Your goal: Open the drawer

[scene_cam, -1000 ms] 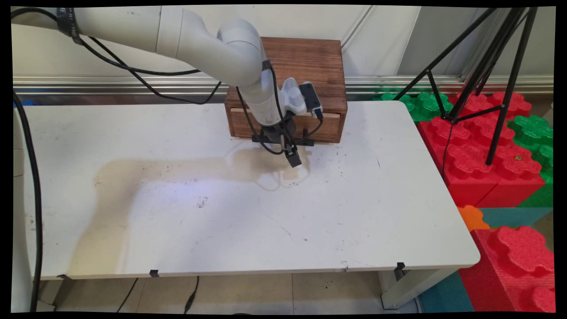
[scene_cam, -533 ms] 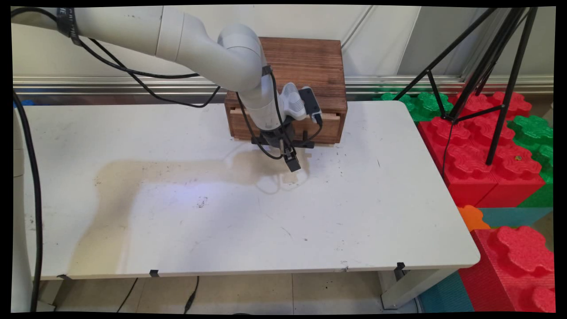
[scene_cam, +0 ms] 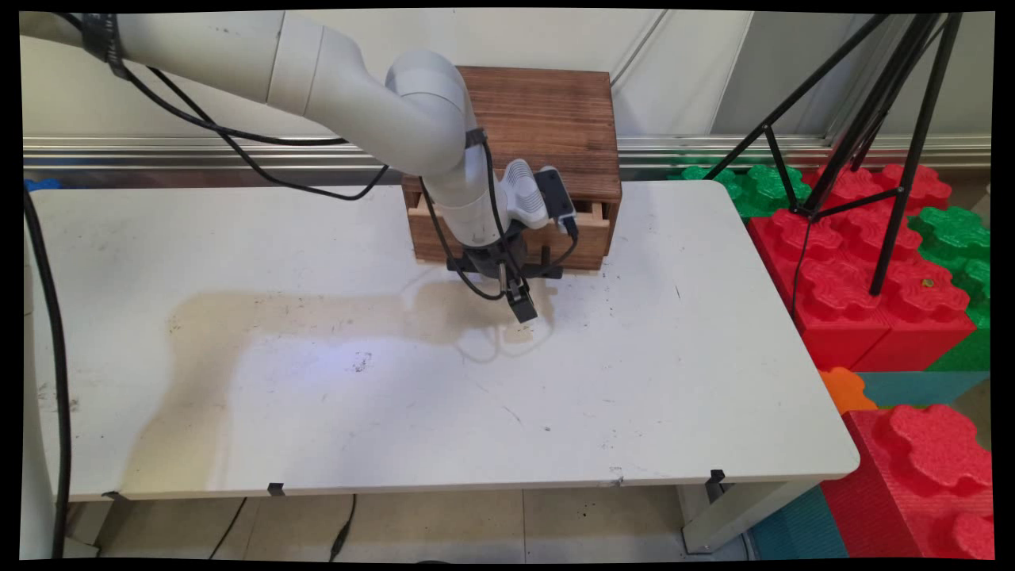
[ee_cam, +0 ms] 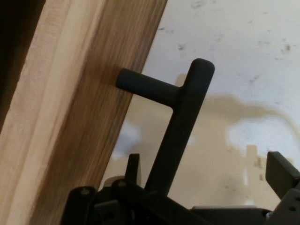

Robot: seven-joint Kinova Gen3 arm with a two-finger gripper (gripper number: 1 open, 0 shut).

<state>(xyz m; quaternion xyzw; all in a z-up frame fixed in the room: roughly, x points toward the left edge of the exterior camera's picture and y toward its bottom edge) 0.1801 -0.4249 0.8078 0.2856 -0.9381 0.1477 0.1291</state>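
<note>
The wooden drawer box [scene_cam: 527, 159] stood at the table's [scene_cam: 317, 381] far edge, its drawer front [ee_cam: 79, 122] grained and its contents hidden. The gripper [scene_cam: 519, 305] hung by the round black bar handle [ee_cam: 183, 122]; it was open, not gripping it.

The main view looks down from above the table's [scene_cam: 396, 412] near side toward the back wall. The hand view looks along the gripper [ee_cam: 206, 187], very close to the drawer handle [ee_cam: 180, 117] just ahead. Both share the wooden drawer box [scene_cam: 555, 111] and that handle.
</note>
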